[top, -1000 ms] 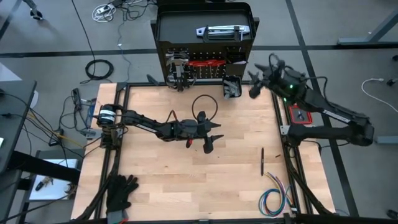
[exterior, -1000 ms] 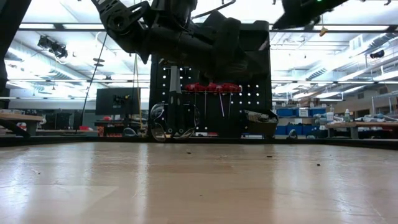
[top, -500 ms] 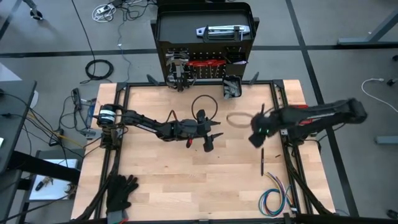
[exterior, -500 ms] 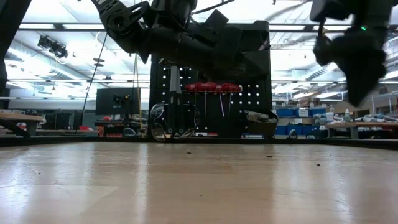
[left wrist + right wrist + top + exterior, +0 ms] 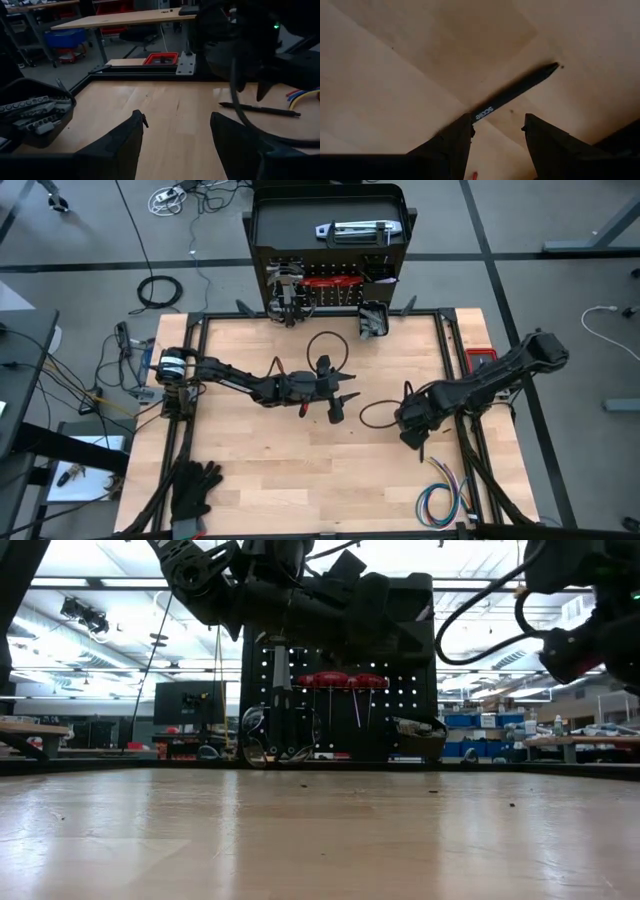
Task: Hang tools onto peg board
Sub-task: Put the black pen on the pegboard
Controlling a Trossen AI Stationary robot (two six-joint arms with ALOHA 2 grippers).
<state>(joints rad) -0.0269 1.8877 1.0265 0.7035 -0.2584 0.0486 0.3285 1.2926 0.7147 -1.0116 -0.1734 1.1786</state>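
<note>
Most tools (image 5: 330, 281) hang on the peg board (image 5: 330, 240) at top centre, and the right gripper (image 5: 412, 430), jaws parted and empty, hovers lower right over the last slim black tool (image 5: 512, 94), left gripper (image 5: 338, 402) idle mid-frame, open.

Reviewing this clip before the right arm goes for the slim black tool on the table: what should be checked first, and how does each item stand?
1. Right gripper fingers open: ok.
2. Right gripper above the slim black tool: ok; the tool runs across the gap between the fingers.
3. Tool lying flat and free on the table: ok.
4. Left gripper away from the tool: ok, open and empty over mid table.
5. Free hook on the peg board: cannot tell.
6. Coloured wire bundle away from the tool: ok, apart.
</note>
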